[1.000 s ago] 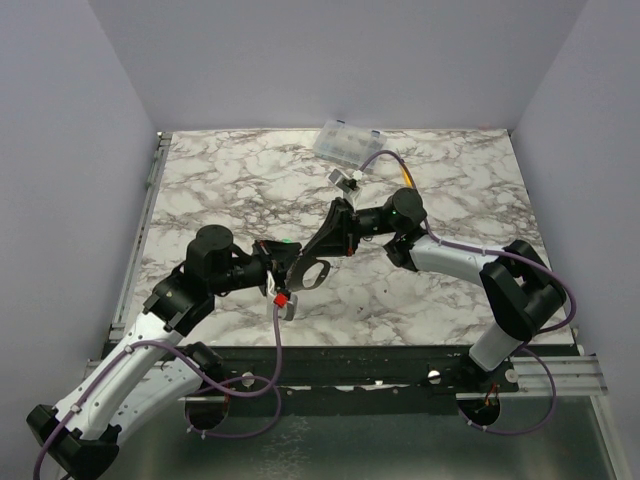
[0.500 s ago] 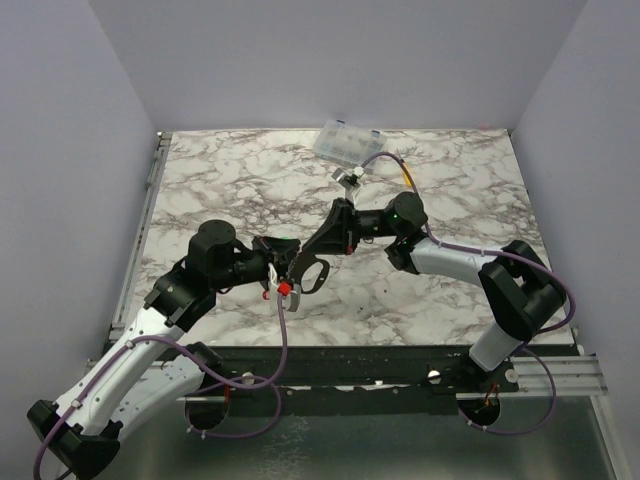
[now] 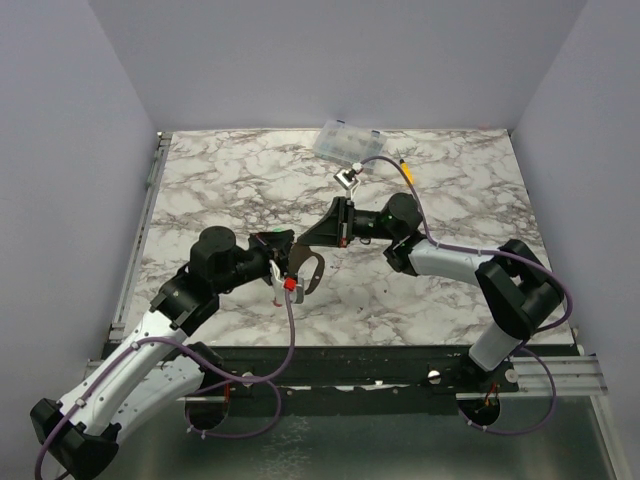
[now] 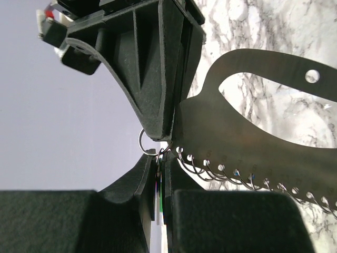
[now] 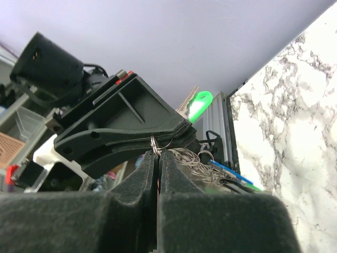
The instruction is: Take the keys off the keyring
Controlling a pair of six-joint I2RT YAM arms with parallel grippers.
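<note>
In the last second my two arms have shifted slightly as a pair over the middle of the counter (image 3: 230, 190). My right wrist has rolled toward 12 o'clock, and the keyring (image 4: 247, 142) has swung from lying face-up to hanging more on edge, just toward 6 o'clock of centre and off the surface. I take that as twisting a link open rather than a release, since no key has dropped. My left end effector (image 4: 159, 164) is pressed together on a thin key (image 4: 158, 203), which shows only as a green and violet sliver. My right end effector (image 5: 157, 158) is pinched shut on a small split ring (image 5: 156, 144), meeting the left tip to tip. The left wrist view alone shows the keyring's row of wire loops along its 6 o'clock edge. The right wrist view alone shows a green key (image 5: 200, 104) at 1 o'clock of the pinch and a blue key (image 5: 231, 173) at 4 o'clock. From above, the pinch is hidden under black fingers.
</note>
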